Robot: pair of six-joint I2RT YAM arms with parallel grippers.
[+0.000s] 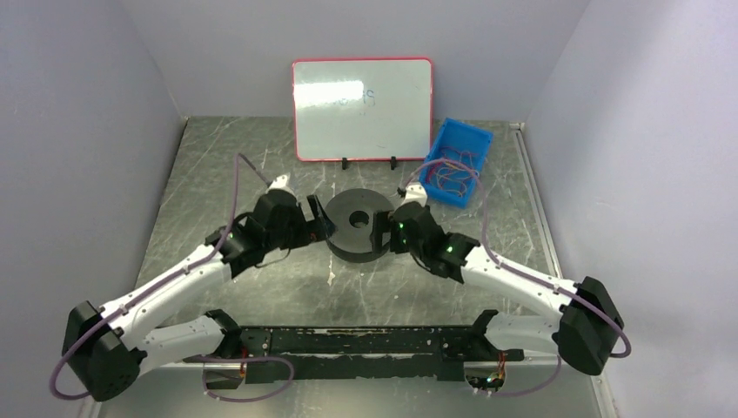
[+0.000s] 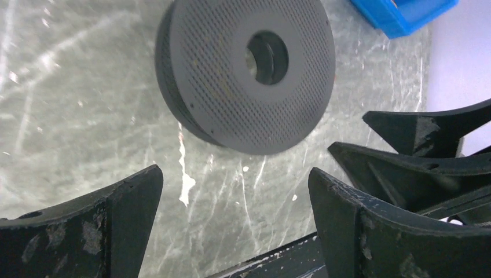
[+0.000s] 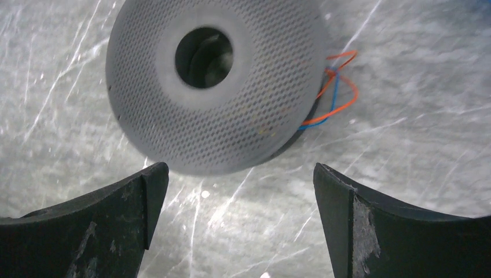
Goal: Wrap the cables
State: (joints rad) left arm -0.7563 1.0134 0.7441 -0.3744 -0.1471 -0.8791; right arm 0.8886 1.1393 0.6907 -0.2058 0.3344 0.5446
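Right wrist view: thin orange and blue cables (image 3: 355, 92) trail from under the dark perforated round spool (image 3: 260, 121), mid-worktop (image 3: 405, 174). Both released and flanking it: left end effector (image 2: 235, 176), right end effector (image 3: 240, 171). Likely risk: a nudged spool drags the strands loose.

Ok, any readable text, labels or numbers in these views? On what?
Nothing legible enough to quote.
Faint handwriting on the upper half of the whiteboard: too blurred to read.
No print visible on the black disc or the blue bin.
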